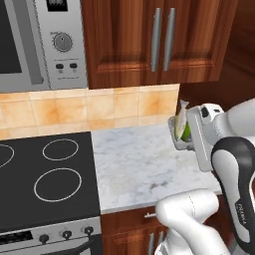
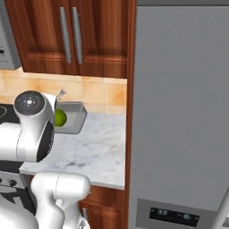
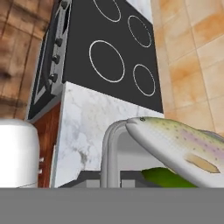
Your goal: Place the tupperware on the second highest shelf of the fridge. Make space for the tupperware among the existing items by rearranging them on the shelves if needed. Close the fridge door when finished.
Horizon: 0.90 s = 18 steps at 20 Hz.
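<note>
You had the fridge (image 2: 179,112) standing shut at the right end of the counter (image 1: 134,164), its grey face flat and closed in the right base view, so the shelves were not yet reachable. The step in hand looked like the carry: the tupperware (image 2: 74,117), a grey open tub, was lifted off the marble near the counter's back right corner and held roughly level, with a speckled fish (image 3: 175,146) and something green (image 2: 60,117) inside it. Your gripper (image 1: 191,144) was pressed together on the tub's rim, pinching it; the tips themselves showed at the bottom of the hand view, on either side of the rim, so I judged the hold from them and from the tub hanging clear of the counter. The stove (image 1: 45,179) lay along the counter's left edge, well apart from the load. My judgement was that the next move called for turning toward the fridge and getting its right-hand door open, which you could hardly do with the tub in the jaws. The counter's middle and front edge lay bare beside you, giving room to set it down level; it was about level, with the fish resting in it. The wooden side panel (image 2: 130,103) by the fridge stood close to the tub's right.
</note>
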### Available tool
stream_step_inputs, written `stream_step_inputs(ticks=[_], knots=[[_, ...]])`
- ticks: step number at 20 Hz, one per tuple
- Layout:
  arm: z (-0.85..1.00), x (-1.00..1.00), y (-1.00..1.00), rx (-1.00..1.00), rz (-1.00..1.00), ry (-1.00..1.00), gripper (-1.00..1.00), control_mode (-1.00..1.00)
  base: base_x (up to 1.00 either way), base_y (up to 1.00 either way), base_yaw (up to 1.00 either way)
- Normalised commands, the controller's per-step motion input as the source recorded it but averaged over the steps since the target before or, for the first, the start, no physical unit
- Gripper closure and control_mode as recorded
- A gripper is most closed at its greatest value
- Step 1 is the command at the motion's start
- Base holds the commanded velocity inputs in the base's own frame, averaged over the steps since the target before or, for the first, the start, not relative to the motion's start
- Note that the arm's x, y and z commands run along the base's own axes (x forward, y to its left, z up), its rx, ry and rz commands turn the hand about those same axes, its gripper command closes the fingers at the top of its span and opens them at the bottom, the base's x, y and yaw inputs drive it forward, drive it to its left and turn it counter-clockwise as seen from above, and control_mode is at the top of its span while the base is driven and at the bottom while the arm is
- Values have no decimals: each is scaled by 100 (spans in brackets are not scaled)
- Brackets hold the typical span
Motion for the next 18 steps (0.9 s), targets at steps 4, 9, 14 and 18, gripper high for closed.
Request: stream_step_inputs(ticks=[4, 9, 14, 18], knots=[[0, 0, 0, 0, 0, 0, 100, 100, -91, 1, -1], [0, 0, 0, 0, 0, 0, 100, 100, -86, 27, -21], [0, 0, 0, 0, 0, 0, 100, 100, -70, 19, -47], [0, 0, 0, 0, 0, 0, 100, 100, -12, -27, -51]])
